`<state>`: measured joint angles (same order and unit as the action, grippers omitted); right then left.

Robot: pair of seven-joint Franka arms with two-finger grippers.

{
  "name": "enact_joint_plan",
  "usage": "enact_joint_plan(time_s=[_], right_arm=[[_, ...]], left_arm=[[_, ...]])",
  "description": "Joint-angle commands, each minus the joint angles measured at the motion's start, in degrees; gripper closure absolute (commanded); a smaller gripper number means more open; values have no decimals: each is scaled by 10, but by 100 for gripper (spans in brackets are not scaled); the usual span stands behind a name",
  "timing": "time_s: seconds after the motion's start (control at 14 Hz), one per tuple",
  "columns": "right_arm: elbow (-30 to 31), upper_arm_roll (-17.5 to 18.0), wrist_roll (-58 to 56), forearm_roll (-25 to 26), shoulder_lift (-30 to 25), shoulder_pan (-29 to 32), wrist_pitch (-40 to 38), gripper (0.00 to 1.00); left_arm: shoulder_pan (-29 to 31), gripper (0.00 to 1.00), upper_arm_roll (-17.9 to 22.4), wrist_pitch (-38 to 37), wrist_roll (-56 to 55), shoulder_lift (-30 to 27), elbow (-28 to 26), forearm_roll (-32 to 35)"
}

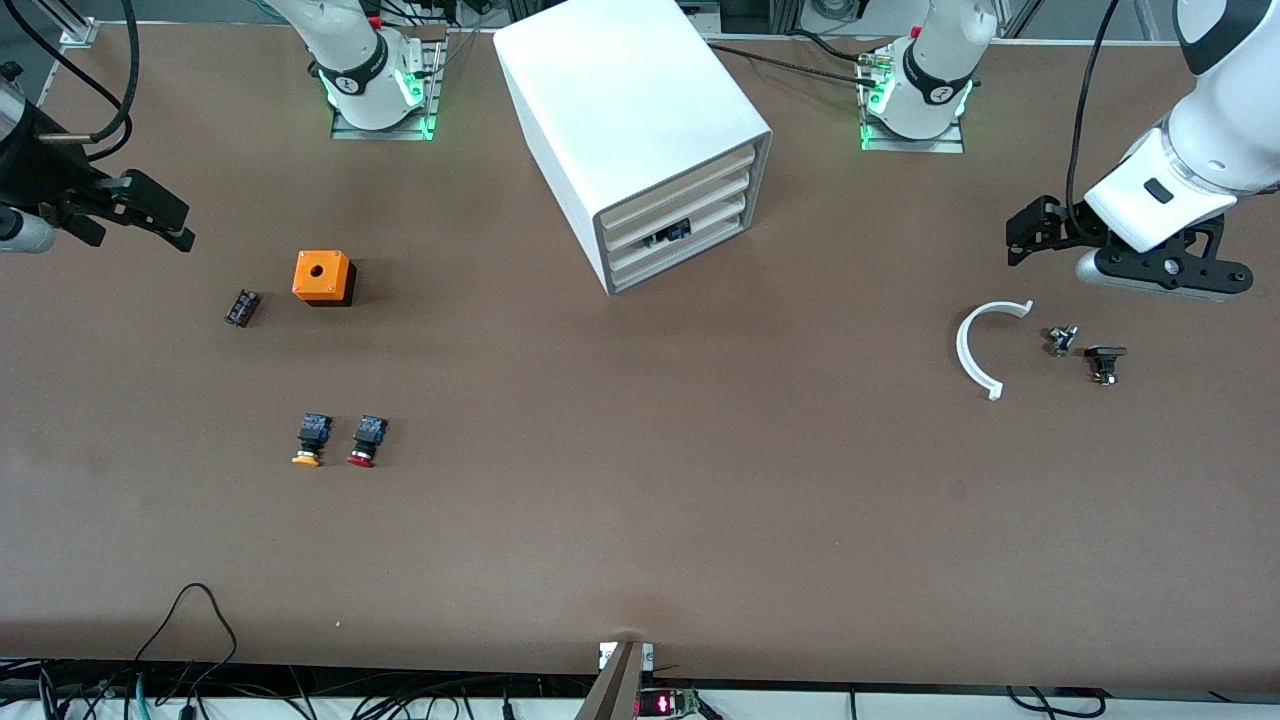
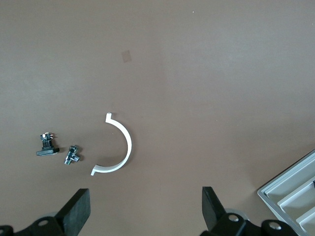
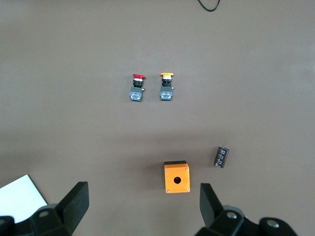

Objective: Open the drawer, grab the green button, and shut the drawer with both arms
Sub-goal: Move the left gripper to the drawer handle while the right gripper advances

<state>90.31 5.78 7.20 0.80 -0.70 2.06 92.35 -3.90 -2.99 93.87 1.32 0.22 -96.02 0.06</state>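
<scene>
Nothing is started yet: all four drawers sit shut in the cabinet (image 1: pixel 640 130), which stands mid-table close to the edge where my bases are, its front turned toward the front camera and slanted toward my left arm's end.

The drawer (image 1: pixel 672 232) I take to be mine is the third one down. Through a gap in its cream front I can see something dark with a bit of blue, probably the button (image 1: pixel 668 234), though I can't make out a green cap from here. So the button is still inside, and opening is the step in hand.

My left gripper (image 1: pixel 1030 232) hangs over the table near my left arm's end, jaws wide and holding nothing, above a white arc piece (image 1: pixel 975 348) and two small fittings (image 1: pixel 1085 352). In the left wrist view, a corner of the cabinet front shows at the frame's edge.

My right gripper (image 1: pixel 165 215) hangs near the other end's edge, jaws also wide and empty, over the orange box (image 1: pixel 323 277) and a small dark cylinder (image 1: pixel 242 307). The yellow button (image 1: pixel 311 438) and red button (image 1: pixel 366 440) lie nearer the front camera; they are not what I want.

Next, I judge, one arm must swing in to the cabinet front and catch that drawer's panel. The fronts are thin and stacked tightly, so I'll need to pick the right one cleanly and pull straight along the cabinet's slant. The other arm should come ready to reach in.
</scene>
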Motion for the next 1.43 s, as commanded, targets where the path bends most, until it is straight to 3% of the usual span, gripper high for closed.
enact_joint_plan(time_s=[0.0, 0.5, 0.79, 0.93, 1.21, 1.36], right_arm=[[-14, 5, 20, 6, 6, 2, -13, 0], [0, 11, 23, 11, 15, -1, -23, 0], [2, 12, 15, 6, 67, -3, -20, 0], [-6, 12, 25, 6, 95, -15, -18, 0], [-57, 12, 25, 11, 154, -59, -16, 0], [-65, 12, 25, 11, 156, -66, -7, 0]], left_arm=[[-3, 0, -1, -12, -2, -4, 8, 13], [-3, 0, -1, -12, -3, -3, 8, 13], [-6, 0, -1, -28, -3, -3, 8, 12], [-6, 0, -2, -74, 3, -1, 8, 0], [1, 0, 0, -212, 5, 14, 7, -114], [2, 0, 0, -243, 24, 29, 0, -165]])
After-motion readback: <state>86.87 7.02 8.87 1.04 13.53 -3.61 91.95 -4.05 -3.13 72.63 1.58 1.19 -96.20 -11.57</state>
